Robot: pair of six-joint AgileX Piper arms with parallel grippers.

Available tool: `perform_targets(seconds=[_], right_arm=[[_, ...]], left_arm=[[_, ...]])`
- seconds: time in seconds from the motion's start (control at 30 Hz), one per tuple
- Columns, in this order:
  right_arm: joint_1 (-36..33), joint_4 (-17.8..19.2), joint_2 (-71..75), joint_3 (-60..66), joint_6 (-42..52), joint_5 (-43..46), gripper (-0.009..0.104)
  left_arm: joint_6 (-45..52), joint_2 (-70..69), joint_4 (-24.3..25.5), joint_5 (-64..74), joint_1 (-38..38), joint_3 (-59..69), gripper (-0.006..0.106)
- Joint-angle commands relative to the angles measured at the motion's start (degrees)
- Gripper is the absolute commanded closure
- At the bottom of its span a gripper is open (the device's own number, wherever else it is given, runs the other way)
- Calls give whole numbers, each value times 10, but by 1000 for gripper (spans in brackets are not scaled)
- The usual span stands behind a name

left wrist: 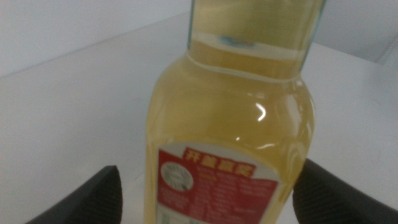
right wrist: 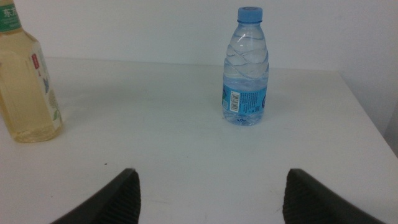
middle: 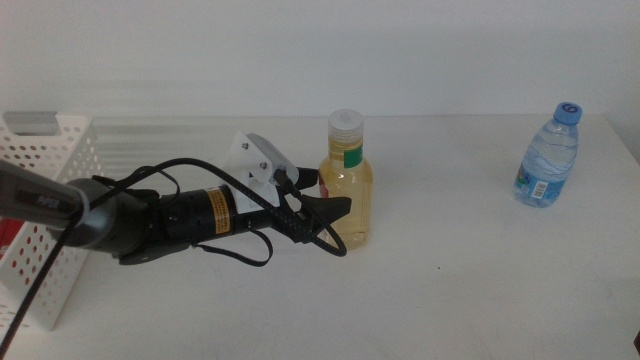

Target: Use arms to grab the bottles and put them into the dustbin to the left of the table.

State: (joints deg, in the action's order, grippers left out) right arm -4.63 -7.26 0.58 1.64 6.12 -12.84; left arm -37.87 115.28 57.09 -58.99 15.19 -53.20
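The clear yellow-liquid bottle (middle: 348, 180) with a white cap stands upright mid-table. My left gripper (middle: 335, 215) reaches in from the left at its lower body. In the left wrist view the bottle (left wrist: 230, 137) fills the space between the open jaws of the left gripper (left wrist: 208, 199), close to both. The blue-capped water bottle (middle: 548, 155) stands at the far right. The right wrist view shows it (right wrist: 244, 81) ahead of my open, empty right gripper (right wrist: 211, 199), with the yellow bottle (right wrist: 25, 93) off to the side. The red can is not clearly visible.
The white perforated dustbin (middle: 45, 170) stands at the table's left edge, beside the left arm; a red shape (middle: 8, 235) shows through its wall. The white table (middle: 450, 280) ends at the far right, past the water bottle.
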Motion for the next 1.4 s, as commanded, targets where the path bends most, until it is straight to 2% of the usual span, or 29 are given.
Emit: perform_targets(seconds=[0.0, 0.33, 0.63, 0.87, 0.93, 1.0, 1.13, 1.23, 1.27, 1.37], right_arm=[[3, 6, 16, -5, 6, 40, 35], [3, 6, 16, -5, 6, 40, 35], [3, 6, 16, -5, 6, 40, 35], [3, 6, 16, -5, 6, 40, 35], [3, 6, 16, -5, 6, 40, 35], [3, 6, 16, -5, 6, 40, 35], [3, 6, 16, -5, 6, 40, 35], [3, 6, 16, -5, 6, 40, 35], [3, 6, 16, -5, 6, 40, 35], [3, 6, 16, -5, 6, 40, 35]], left_arm=[[-12, -16, -13, -45, 4, -29, 10], [-11, 27, -24, -52, 34, -79, 10], [-7, 30, -121, -46, 50, -83, 10], [-7, 30, -122, -46, 55, -83, 14], [-2, 30, -118, -46, 57, -83, 20], [11, 30, -113, -46, 58, -83, 32], [22, 30, -89, -40, 58, -83, 69], [-1, 30, -82, -26, 58, -83, 100], [-12, 28, -80, -26, 58, -83, 106], [-31, 9, -66, -22, 57, -79, 106]])
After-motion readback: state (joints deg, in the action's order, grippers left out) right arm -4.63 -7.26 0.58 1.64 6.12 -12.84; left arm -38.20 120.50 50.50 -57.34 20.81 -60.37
